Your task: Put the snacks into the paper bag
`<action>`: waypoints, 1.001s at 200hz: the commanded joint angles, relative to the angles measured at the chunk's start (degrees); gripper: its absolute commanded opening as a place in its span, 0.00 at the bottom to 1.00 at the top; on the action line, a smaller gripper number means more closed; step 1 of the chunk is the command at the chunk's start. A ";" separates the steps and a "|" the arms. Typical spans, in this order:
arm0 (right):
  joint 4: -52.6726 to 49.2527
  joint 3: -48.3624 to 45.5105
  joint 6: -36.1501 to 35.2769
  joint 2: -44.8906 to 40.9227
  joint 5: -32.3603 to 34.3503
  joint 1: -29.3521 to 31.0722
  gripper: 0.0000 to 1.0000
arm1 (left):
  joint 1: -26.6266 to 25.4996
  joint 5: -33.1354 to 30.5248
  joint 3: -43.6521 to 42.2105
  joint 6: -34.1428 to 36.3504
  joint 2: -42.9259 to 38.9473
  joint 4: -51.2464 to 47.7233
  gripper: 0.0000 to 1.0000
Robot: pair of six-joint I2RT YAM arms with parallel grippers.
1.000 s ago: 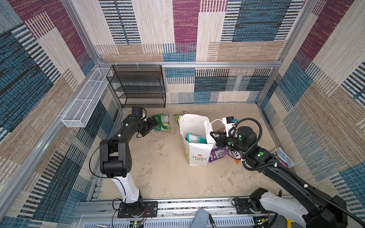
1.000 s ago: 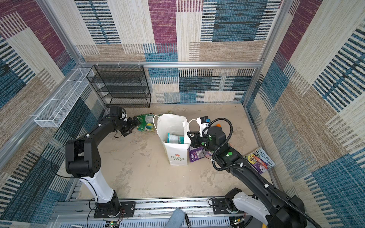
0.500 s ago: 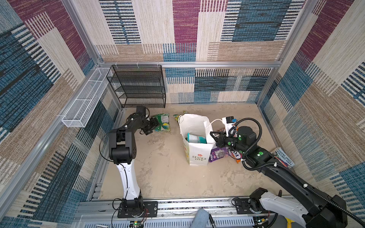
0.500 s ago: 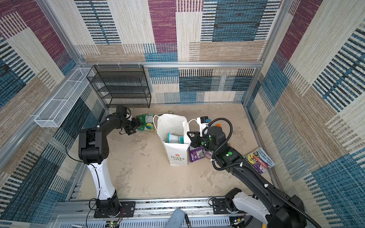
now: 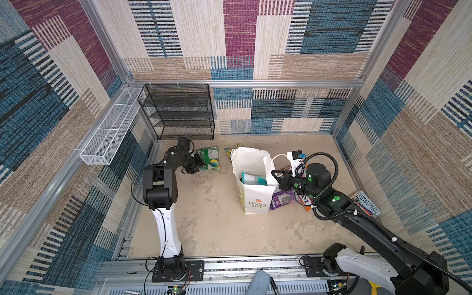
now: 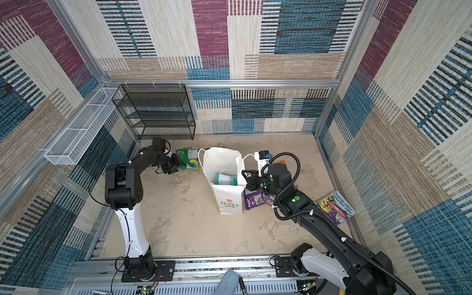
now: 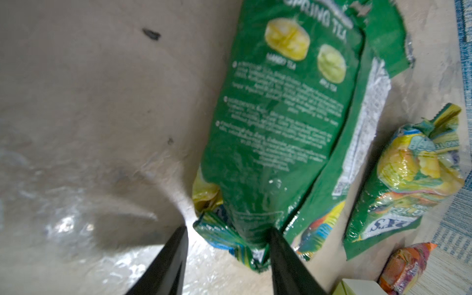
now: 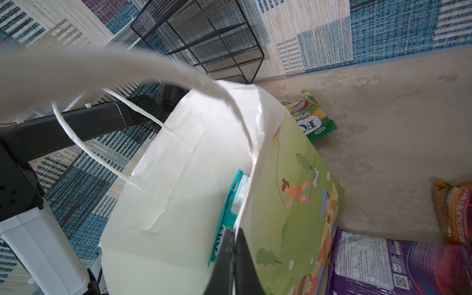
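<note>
At mid-floor, paper bag: stands upright with its mouth open, a red flower and green print on the front wall.
Teal packet: lies inside the paper bag against the wall on the right arm's side, with its top edge showing below the rim.
Right gripper: fingers are together, pinching the bag's rim on the side above the purple packet.
Left gripper: sits low at the floor in front of the black wire rack. Its fingers are apart and straddle the near end of the green packet; one touches the packet's edge and the other stands just clear.
Green packet: lies flat on the floor between rack and bag, apart from the bag, with its white-lettered back facing up.
Second green packet: lies on the floor just behind the bag.
Purple packet: lies on the floor against the bag's foot, under the right arm.
Orange packet: lies near the purple one, only partly in view.
Book: lies on the floor by the right wall, well apart from the bag.
</note>
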 commanded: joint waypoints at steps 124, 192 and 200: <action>2.20 -0.29 -0.69 -0.47 0.69 0.00 0.00 | -0.44 4.96 -3.05 -2.36 -4.36 -1.24 0.00; 2.13 -0.30 -0.62 -0.39 0.60 0.00 0.01 | -0.45 4.67 -13.76 -5.86 -17.71 3.07 0.00; 2.12 -0.34 -0.64 -0.41 0.54 0.05 0.01 | -0.36 3.66 -14.64 -6.25 -19.48 3.04 0.00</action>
